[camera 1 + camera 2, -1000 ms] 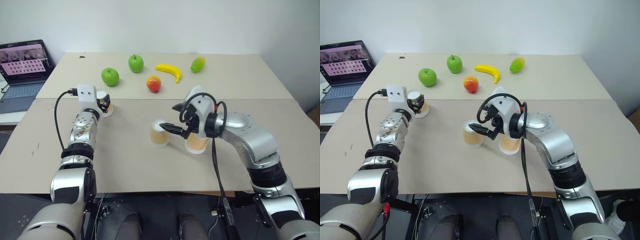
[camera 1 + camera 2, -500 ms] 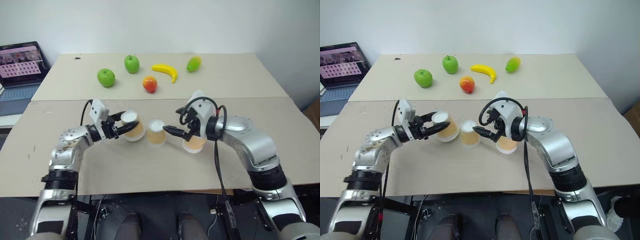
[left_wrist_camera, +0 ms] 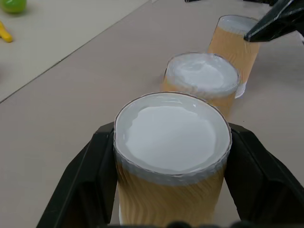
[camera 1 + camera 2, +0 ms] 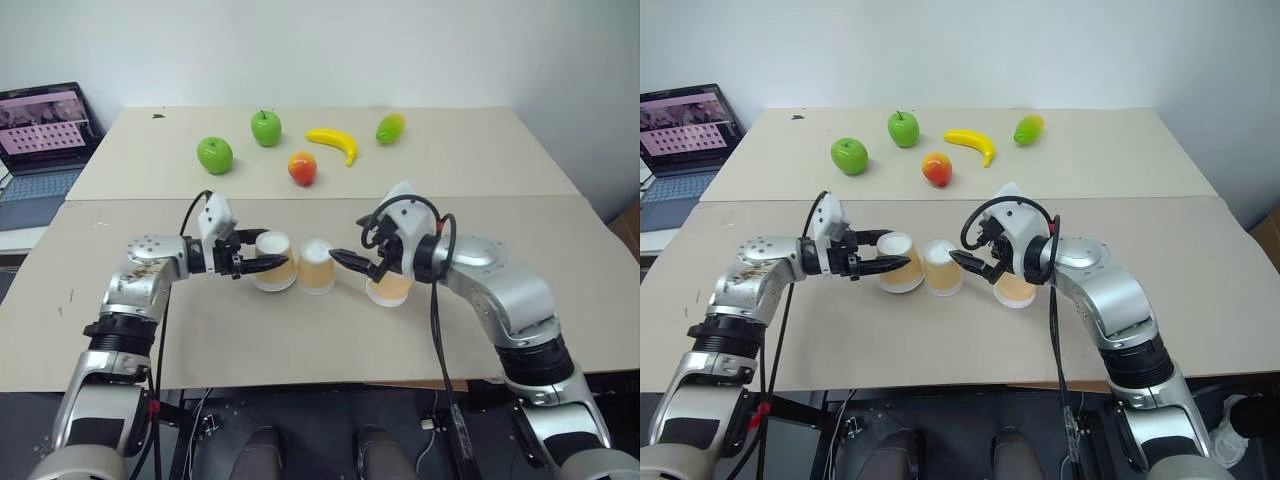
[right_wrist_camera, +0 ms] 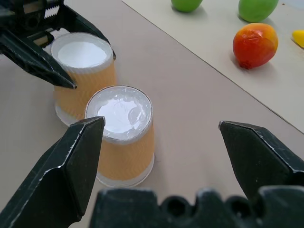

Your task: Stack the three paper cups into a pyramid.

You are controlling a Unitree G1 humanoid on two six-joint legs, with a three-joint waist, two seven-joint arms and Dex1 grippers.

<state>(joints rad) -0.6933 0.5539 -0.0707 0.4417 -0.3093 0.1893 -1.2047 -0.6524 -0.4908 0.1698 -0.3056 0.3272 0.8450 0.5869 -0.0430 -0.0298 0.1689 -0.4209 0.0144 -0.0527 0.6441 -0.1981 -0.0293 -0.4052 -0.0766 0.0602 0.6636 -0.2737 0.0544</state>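
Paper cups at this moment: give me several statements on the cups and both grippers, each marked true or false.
1. The left gripper is shut on a cup. True.
2. The right gripper is shut on the middle cup. False: its fingers stand wide open, holding nothing.
3. All three cups are upside down on the table. True, the third cup included.
4. One cup already sits on top of two others. False: none is stacked yet.

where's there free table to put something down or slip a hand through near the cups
Crowded: the three paper cups stand in a tight row mid-table between the left gripper, shut on the leftmost cup, and the open right gripper. Free: the near table strip before the cups, the band between cups and orange-red fruit, and the far right side.
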